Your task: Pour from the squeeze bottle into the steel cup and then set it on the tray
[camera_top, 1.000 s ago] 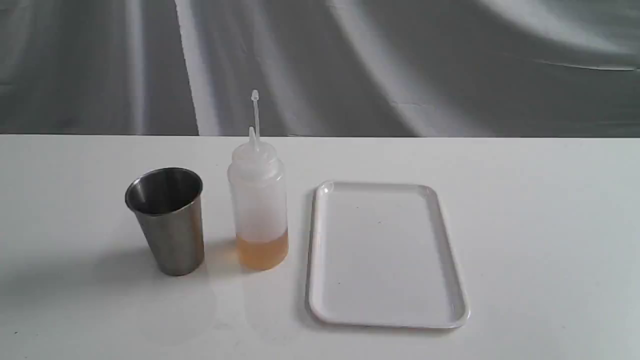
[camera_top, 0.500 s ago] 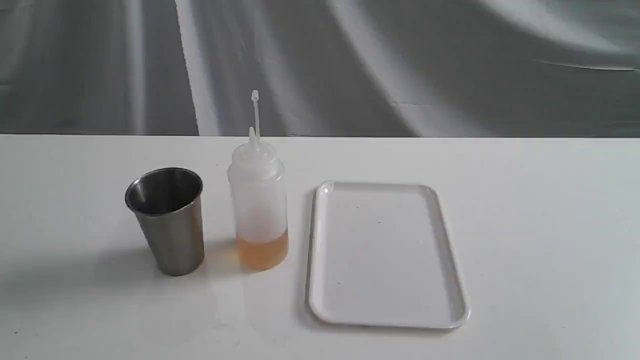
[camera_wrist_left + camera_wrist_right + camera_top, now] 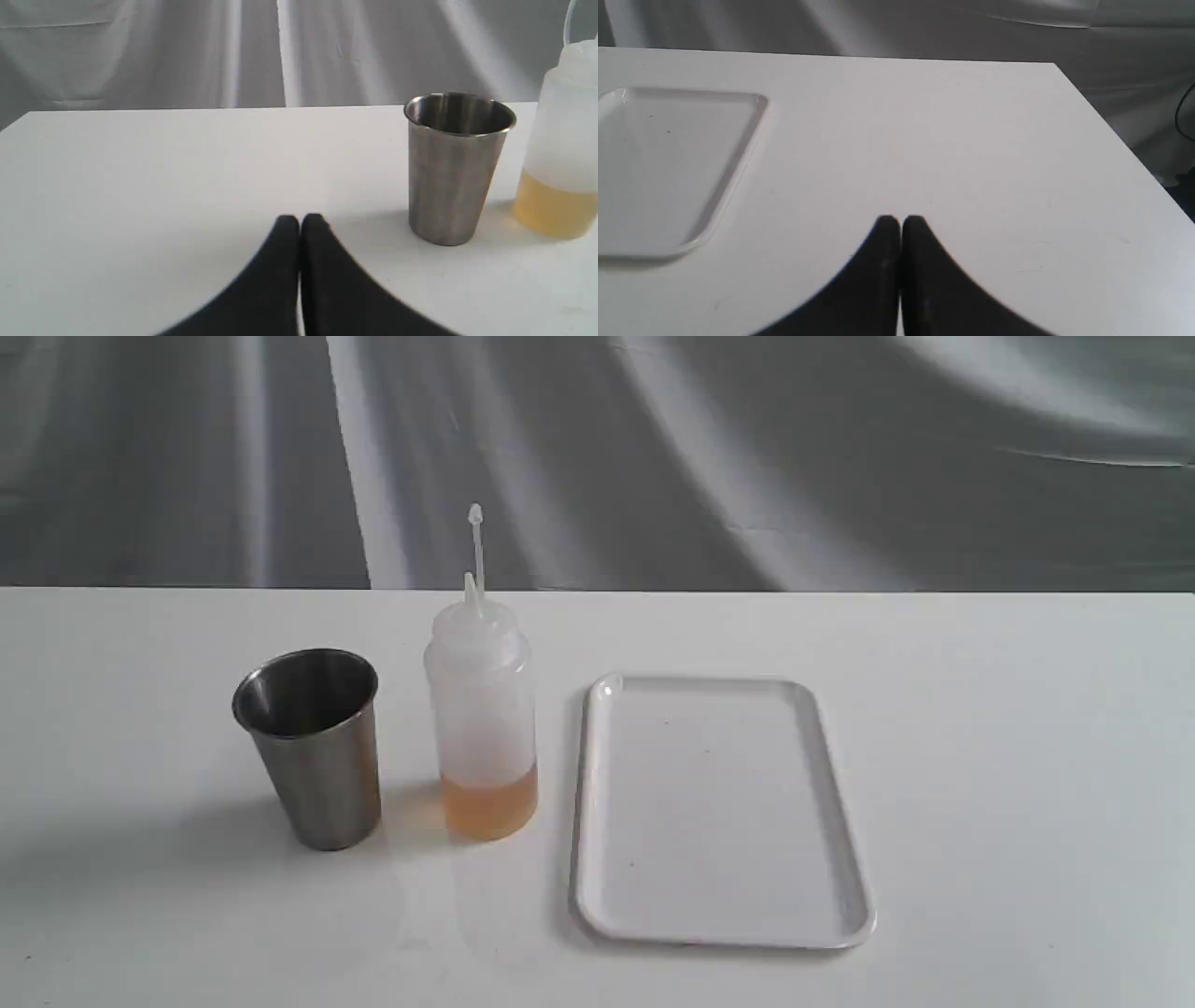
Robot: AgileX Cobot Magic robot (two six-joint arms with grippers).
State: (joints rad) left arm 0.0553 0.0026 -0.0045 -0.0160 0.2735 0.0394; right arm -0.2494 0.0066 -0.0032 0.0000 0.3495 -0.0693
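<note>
A white bench (image 3: pixel 1027 756) fills the lower part of the exterior view, with a grey draped cloth (image 3: pixel 653 457) hanging behind it. Three things stand in a row on the bench. On the left of that view is the steel cup (image 3: pixel 317 756), a small tapered metal tumbler with no handle. It stands upright with its open mouth facing up, and the bottom of its inside is hidden. Just to the right of it, close but not touching, is the squeeze bottle (image 3: pixel 481 709). The bottle is a cloudy white plastic cylinder, taller than the cup, standing upright on the bench with its long thin nozzle pointing straight up. Amber liquid sits only in its lowest part. To the right of the bottle, near it but apart, lies the tray (image 3: pixel 719 803). It is flat, white and rectangular, with rounded corners and a low rim, and its long side runs away from the camera. The bottle is on the bench, not on the tray. In the left wrist view, the left claw (image 3: pixel 299 221) has its two black fingers pressed together and grips nothing. It is well above bare bench, with the cup and part of the bottle ahead of it and apart from it. In the right wrist view, the right claw (image 3: pixel 900 223) is likewise pinched closed on nothing, over bare bench. One end of the tray shows ahead of it, well apart.
</note>
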